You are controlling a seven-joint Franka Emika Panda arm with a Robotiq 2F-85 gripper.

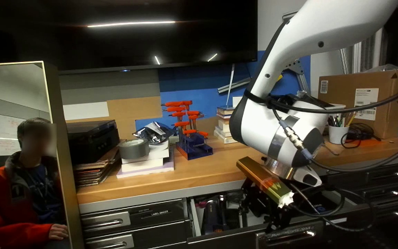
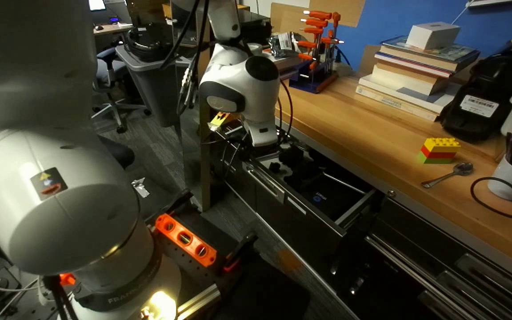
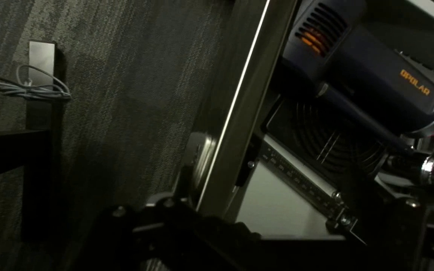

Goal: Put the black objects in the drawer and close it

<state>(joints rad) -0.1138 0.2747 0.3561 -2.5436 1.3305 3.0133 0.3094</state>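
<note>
Jaws are spread well apart and I can't make out anything pinched in them. In an exterior view they hang at the front edge of the drawer (image 1: 226,239), which is pulled out below the front edge of the table (image 1: 199,173), so closing is not done. They block part of the drawer's inside from there, so no full check of the contents.

In an exterior view you do get the black objects (image 2: 290,155) (or what I'm taking for them, it's pretty dark in there): two lumps on the drawer's bottom. The smaller lump (image 2: 274,167) sits just inside the front edge, the bigger one farther toward the back edge. If those are the right things, the putting-in half is done.

Wrist view: jaws show at the bottom, one side over the floor (image 3: 138,94), one over the drawer's inside, with the front wall between (above it or around it, can't tell). A blower (image 3: 375,79) lies in there too. Too murky to pick out the black objects. Imo all that's left is pushing the drawer in.
</note>
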